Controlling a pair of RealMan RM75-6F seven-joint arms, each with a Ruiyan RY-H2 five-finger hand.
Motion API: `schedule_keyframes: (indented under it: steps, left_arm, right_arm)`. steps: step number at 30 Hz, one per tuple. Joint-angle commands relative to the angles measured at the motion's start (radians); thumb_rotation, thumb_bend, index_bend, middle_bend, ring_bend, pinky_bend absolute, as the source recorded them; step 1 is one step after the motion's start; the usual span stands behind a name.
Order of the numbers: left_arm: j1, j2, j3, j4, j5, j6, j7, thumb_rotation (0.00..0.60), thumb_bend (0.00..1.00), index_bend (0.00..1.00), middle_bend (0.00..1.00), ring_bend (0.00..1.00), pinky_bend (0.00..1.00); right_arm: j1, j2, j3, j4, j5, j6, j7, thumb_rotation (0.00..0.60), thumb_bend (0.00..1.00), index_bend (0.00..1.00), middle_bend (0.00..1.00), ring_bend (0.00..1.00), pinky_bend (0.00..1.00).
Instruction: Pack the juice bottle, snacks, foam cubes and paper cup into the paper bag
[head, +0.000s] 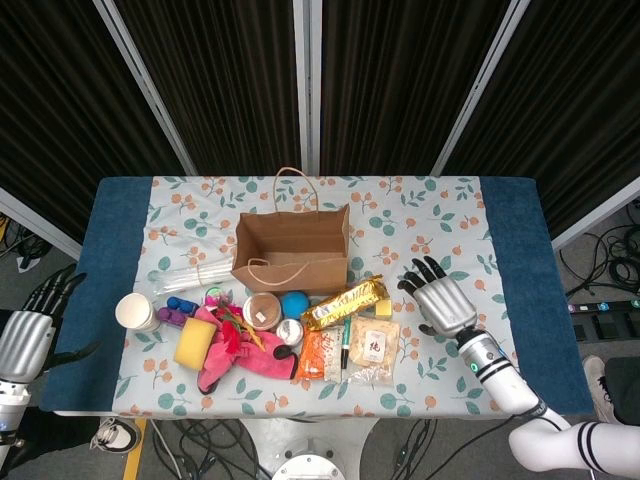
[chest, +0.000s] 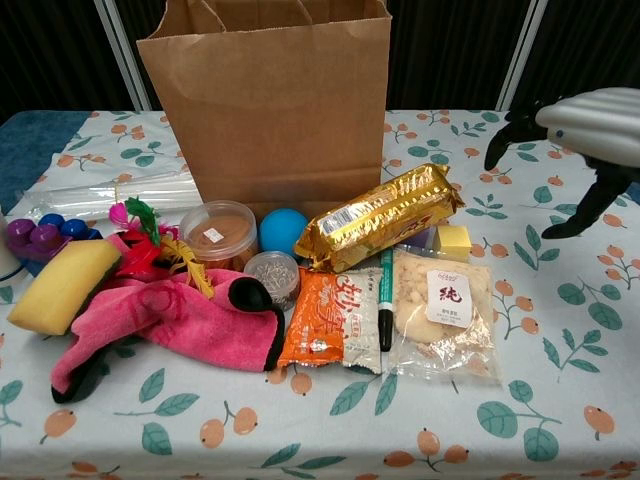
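The brown paper bag (head: 292, 245) (chest: 265, 100) stands upright and open at mid-table. In front of it lie a gold snack packet (head: 345, 302) (chest: 380, 215), an orange snack packet (head: 311, 355) (chest: 325, 320) and a clear snack bag (head: 372, 350) (chest: 443, 310). A small yellow foam cube (head: 383, 308) (chest: 453, 241) sits behind the clear bag. The white paper cup (head: 136, 312) stands at the far left. My right hand (head: 438, 302) (chest: 590, 135) hovers right of the gold packet, fingers spread, holding nothing. My left hand (head: 25, 335) hangs off the table's left edge, empty. I cannot see a juice bottle.
A yellow sponge (head: 194, 343) (chest: 62, 285), a pink cloth (head: 238, 355) (chest: 170, 325), a blue ball (head: 292, 303) (chest: 283, 229) and a round lidded tub (head: 262, 311) (chest: 218, 232) crowd the front left; a pen lies between the orange packet and the clear snack bag. A clear pack of sticks (head: 195, 275) lies left of the bag.
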Motion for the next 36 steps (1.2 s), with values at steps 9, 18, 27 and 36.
schedule_keyframes:
  steps: [9,18,27,36]
  left_arm:
    - [-0.005,-0.004,-0.004,0.013,-0.002,-0.003,0.003,0.6,0.09,0.13,0.1,0.06,0.16]
    - [-0.011,-0.01,-0.002,0.016,-0.004,-0.019,0.001,0.6,0.09,0.13,0.1,0.06,0.16]
    - [-0.014,-0.012,-0.003,0.025,-0.005,-0.022,0.001,0.6,0.09,0.13,0.1,0.06,0.16]
    - [-0.014,-0.012,-0.002,0.03,-0.008,-0.024,-0.003,0.6,0.09,0.13,0.1,0.06,0.16]
  right_arm:
    - [-0.034,-0.222,0.099,0.283,-0.194,0.033,0.177,0.6,0.0,0.17,0.17,0.0,0.0]
    - [-0.057,-0.188,0.143,0.247,-0.178,0.031,0.15,0.6,0.0,0.17,0.21,0.03,0.0]
    - [-0.042,-0.253,0.163,0.294,-0.159,-0.047,0.153,0.6,0.0,0.17,0.22,0.03,0.0]
    - [-0.024,-0.313,0.18,0.34,-0.171,-0.081,0.148,0.6,0.0,0.23,0.26,0.08,0.04]
